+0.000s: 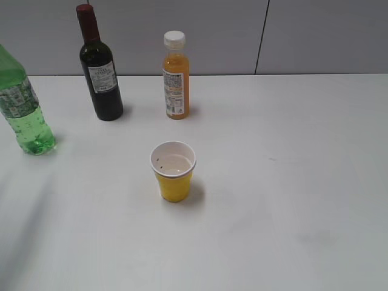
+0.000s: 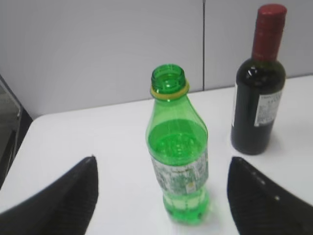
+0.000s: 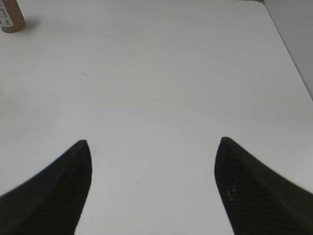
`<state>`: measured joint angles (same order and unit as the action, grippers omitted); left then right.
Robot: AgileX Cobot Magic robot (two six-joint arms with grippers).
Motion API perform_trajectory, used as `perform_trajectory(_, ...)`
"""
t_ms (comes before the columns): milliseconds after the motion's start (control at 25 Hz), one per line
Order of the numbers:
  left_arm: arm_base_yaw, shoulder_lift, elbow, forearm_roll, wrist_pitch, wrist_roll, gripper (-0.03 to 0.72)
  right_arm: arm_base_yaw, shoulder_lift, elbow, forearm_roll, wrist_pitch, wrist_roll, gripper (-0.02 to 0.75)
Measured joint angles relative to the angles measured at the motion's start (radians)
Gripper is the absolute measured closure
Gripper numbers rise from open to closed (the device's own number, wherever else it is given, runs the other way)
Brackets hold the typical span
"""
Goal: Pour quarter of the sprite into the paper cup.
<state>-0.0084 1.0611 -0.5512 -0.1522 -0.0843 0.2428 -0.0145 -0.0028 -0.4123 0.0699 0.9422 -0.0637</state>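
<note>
The sprite (image 1: 23,109), a green plastic bottle with a label band, stands upright at the table's far left edge. In the left wrist view the sprite (image 2: 178,156) has no cap and stands between and ahead of my left gripper's fingers (image 2: 161,169), which are open and apart from it. The paper cup (image 1: 173,171), yellow with a white rim, stands upright in the middle of the table with a little liquid inside. My right gripper (image 3: 152,147) is open and empty over bare table. Neither gripper shows in the exterior view.
A dark wine bottle with a red cap (image 1: 99,66) stands at the back left; it also shows in the left wrist view (image 2: 259,98), right of the sprite. An orange juice bottle with a white cap (image 1: 175,76) stands at the back centre. The white table (image 1: 291,182) ends at a grey wall.
</note>
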Motion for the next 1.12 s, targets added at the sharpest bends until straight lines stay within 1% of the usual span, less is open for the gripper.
perform_trajectory(200,0.0,-0.105,-0.08,-0.001,0.371,0.0,0.077,0.0,0.0,0.0,0.0,0.0,0.0,0.146)
perform_trajectory(360,0.0,-0.205,-0.087,0.003,0.627,-0.021,0.081,0.0,0.0,0.0,0.0,0.0,0.0,0.146)
perform_trajectory(480,0.0,-0.296,-0.087,0.04,0.768,-0.06,0.084,0.0,0.0,0.0,0.0,0.0,0.0,0.146)
perform_trajectory(600,0.0,-0.395,-0.087,0.077,0.861,-0.077,0.085,0.0,0.0,0.0,0.0,0.0,0.0,0.147)
perform_trajectory(800,0.0,-0.544,-0.087,0.086,0.99,-0.111,0.087,0.0,0.0,0.0,0.0,0.0,0.0,0.147)
perform_trajectory(1120,0.0,-0.743,-0.032,0.087,1.066,-0.151,0.095,0.0,0.0,0.0,0.0,0.0,-0.001,0.146)
